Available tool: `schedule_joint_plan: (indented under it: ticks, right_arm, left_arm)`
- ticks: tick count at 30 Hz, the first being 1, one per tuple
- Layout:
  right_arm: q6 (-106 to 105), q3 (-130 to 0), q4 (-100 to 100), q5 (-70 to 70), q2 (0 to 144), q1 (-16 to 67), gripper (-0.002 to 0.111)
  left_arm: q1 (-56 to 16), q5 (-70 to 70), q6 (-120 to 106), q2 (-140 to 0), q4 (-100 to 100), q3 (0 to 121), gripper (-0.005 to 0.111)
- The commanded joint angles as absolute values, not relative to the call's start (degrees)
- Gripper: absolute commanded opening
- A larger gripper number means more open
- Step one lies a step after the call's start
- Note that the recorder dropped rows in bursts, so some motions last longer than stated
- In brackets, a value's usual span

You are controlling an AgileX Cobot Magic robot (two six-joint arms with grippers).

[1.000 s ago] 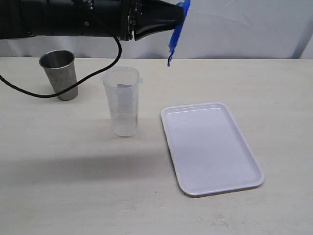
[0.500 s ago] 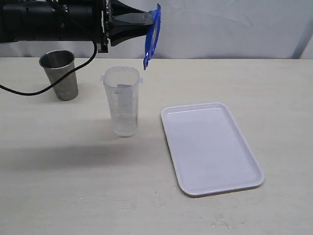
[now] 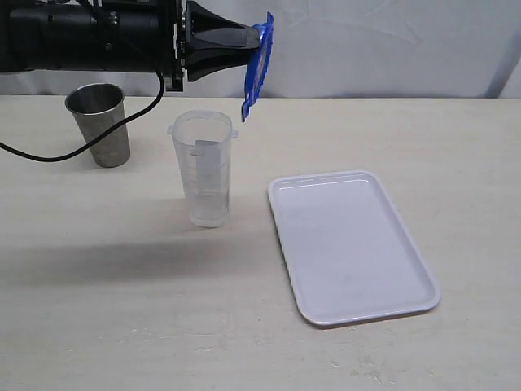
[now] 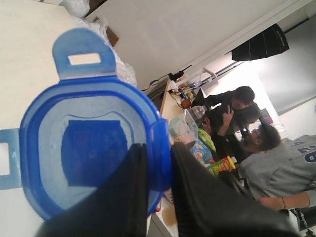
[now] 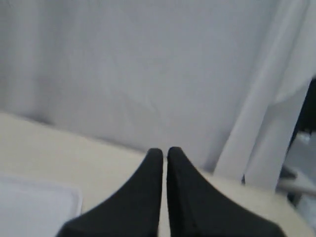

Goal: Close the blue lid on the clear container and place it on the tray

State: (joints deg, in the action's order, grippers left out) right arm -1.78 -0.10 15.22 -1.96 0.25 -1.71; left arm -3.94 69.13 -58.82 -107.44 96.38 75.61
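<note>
Gripped the lid (image 3: 258,69) by its rim, clamped in the left gripper (image 3: 251,38), on edge above the upright container (image 3: 203,167) and slightly toward the tray (image 3: 350,244), face sideways not down; found the right gripper (image 5: 165,150) pressed together, empty, likely farther off.

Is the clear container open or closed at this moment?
Open. The clear container stands upright with a bare rim; the left gripper holds the blue lid on edge in the air, apart from it.

Blue lid (image 3: 258,65): translucent blue, darker blue square at centre; clear container (image 3: 203,167): colourless; tray (image 3: 350,244): plain white; cup (image 3: 99,124): grey metal; worktop (image 3: 122,326): pale beige, faint grain; left end effector (image 3: 251,37) and right end effector (image 5: 164,150): black.
</note>
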Motion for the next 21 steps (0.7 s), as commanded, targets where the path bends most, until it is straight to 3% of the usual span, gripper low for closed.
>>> schedule_joint_plan:
  ticks: [1,5,11,17,21]
  right_arm:
    - [3.30,0.00,11.72,-26.89,0.00,-1.87,0.004]
    - [16.88,0.00,4.68,-38.01,0.00,-1.87,0.004]
    - [30.41,-7.29,10.12,-25.52,11.67,-1.87,0.005]
    - [54.46,-21.93,36.09,-17.90,36.03,-1.87,0.005]
    - [80.48,-30.65,64.78,-30.73,54.28,-1.87,0.005]
  left_arm:
    - [-4.05,69.96,-58.65,-107.32,96.94,76.04,0.000]
    - [-4.05,69.96,-59.22,-107.32,98.01,76.04,0.000]
    - [-4.05,69.96,-59.75,-107.32,98.00,76.04,0.000]
    - [-4.05,69.96,-59.76,-107.18,98.00,76.04,0.000]
    - [-4.05,69.96,-59.76,-106.94,98.00,76.04,0.000]
